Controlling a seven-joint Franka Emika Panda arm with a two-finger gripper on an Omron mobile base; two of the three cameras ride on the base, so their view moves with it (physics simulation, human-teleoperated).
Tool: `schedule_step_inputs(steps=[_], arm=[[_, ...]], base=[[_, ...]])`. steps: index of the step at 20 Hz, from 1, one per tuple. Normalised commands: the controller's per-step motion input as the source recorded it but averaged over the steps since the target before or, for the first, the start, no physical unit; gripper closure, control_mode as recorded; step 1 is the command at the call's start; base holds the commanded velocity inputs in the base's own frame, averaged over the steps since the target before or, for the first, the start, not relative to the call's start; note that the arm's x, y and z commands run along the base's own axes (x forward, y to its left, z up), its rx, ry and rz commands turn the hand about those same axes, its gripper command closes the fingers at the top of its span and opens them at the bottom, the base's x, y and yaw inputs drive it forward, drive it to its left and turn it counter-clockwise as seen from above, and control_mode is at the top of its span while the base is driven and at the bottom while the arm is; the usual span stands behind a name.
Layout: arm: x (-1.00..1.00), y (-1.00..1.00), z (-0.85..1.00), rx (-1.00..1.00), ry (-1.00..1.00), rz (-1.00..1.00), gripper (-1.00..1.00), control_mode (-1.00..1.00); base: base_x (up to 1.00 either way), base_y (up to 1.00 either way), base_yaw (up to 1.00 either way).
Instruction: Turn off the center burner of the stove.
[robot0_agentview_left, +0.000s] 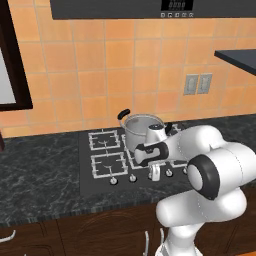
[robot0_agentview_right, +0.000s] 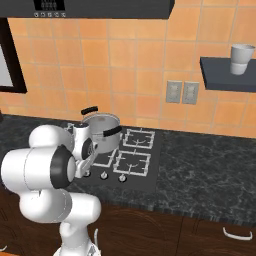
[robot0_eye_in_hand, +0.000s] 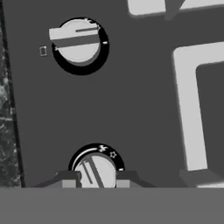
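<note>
Closest to the hand camera, a round silver knob (robot0_eye_in_hand: 95, 172) sits between the two dark fingertips (robot0_eye_in_hand: 69, 179), which stand one at each side of it, close against its rim, so the gripper (robot0_eye_in_hand: 94, 180) looks closed on that knob. A second knob (robot0_eye_in_hand: 78, 40) lies well apart from it on the same black surface, near the speckled counter edge (robot0_eye_in_hand: 6, 131). From the base cameras, the stove (robot0_agentview_left: 97, 182) is a flat black cooktop sunk into the dark stone counter (robot0_agentview_left: 40, 170), with the arm reaching down to the knob row along its front edge. A steel pot (robot0_agentview_right: 102, 127) stands on the center burner (robot0_agentview_left: 136, 159), behind the hand. Open counter stretches to the right, under a shelf with a white cup (robot0_agentview_right: 241, 59).
</note>
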Motion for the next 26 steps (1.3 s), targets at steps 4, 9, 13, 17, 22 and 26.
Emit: schedule_step_inputs(steps=[4,9,13,17,22,26], arm=[[-0.09,0.04,-0.17,0.0,0.0,-0.24,1.0,-1.0],[-0.08,0.02,-0.14,0.0,0.0,-0.21,1.0,-1.0],[-0.1,0.01,-0.18,0.0,0.0,-0.2,1.0,-1.0],[-0.1,0.02,-0.17,0.0,0.0,-0.2,1.0,-1.0],[-0.11,0.0,-0.16,0.0,0.0,-0.19,1.0,-1.0],[-0.13,0.0,-0.17,0.0,0.0,-0.2,1.0,-1.0]], base=[[0.0,0.0,0.0],[0.0,0.0,0.0],[0.0,0.0,0.0],[0.0,0.0,0.0],[0.0,0.0,0.0],[0.0,0.0,0.0]])
